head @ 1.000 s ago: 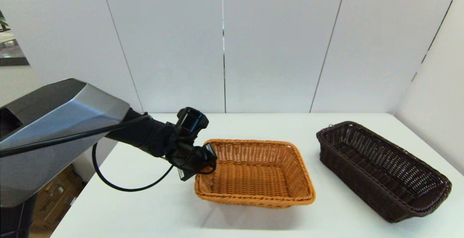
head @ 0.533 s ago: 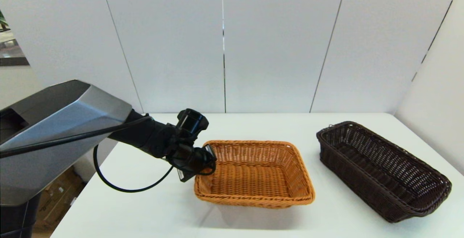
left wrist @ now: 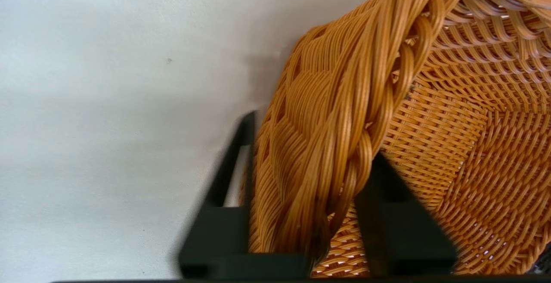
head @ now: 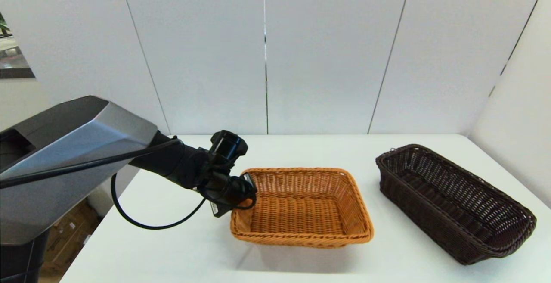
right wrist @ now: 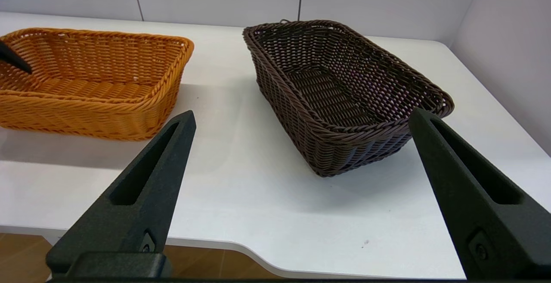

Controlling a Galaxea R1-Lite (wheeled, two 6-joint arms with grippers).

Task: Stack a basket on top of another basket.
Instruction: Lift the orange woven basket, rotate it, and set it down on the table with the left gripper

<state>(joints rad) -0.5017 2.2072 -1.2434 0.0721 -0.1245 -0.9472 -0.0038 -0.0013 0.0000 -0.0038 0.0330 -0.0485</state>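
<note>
On the table, head view: left gripper opening around left rim of tan basket; dark basket well apart to the right, long axis running far-left to near-right.
Left wrist view: fingers opening astride braided rim of tan basket, one outside the wall, one inside.
Right wrist view: right gripper spread wide, empty, off the near table edge; dark basket straight ahead, nearer to this arm.
Judgement: letting go of tan basket.
</note>
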